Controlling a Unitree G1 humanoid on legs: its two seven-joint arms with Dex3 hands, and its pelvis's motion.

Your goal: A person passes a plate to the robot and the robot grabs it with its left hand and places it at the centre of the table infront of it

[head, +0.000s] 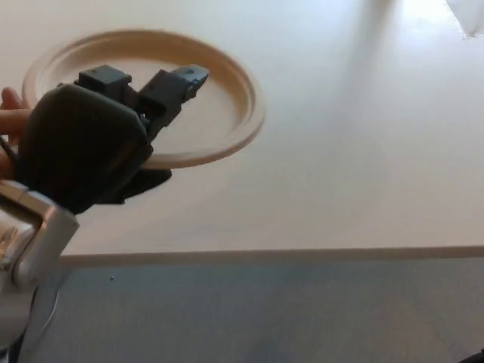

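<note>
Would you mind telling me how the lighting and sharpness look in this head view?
Head view: strong glare washes out the table at the upper right, and a soft shadow band runs beside it. The left hand, close to the lens, looks dark and slightly soft. The plate is evenly lit, with its rim clear.

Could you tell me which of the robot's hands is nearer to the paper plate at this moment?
Left. The left hand is on the plate, two fingers over its near rim and the thumb below it. The right hand is not in view.
</note>
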